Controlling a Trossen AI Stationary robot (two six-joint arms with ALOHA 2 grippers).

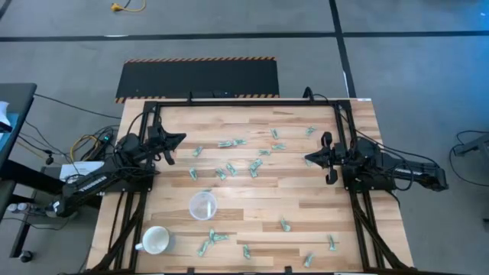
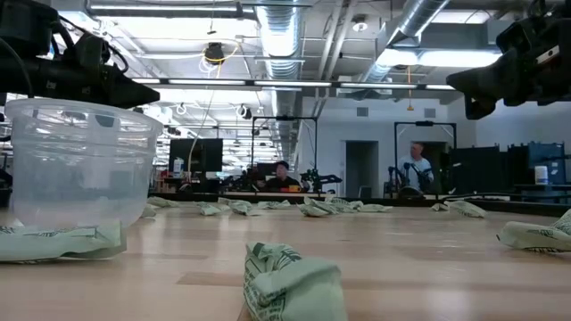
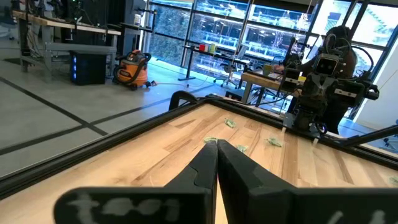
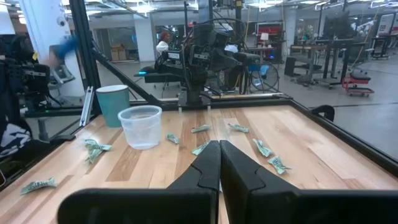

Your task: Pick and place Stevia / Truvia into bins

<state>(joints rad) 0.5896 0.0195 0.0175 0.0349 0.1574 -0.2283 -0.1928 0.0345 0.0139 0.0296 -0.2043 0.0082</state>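
Scattering sachets (image 1: 255, 166) cover the wooden table (image 1: 306, 206).

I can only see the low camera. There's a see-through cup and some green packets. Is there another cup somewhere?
Observer: Yes, a teal mug stands beside the clear plastic cup, on the left arm's side.
Operator: Are the robot's jaws open?
Observer: No. The left gripper and right gripper both have shut jaws, empty.
Operator: Where are most packets?
Observer: Most Stevia sachets lie scattered mid-table, between the two arms.
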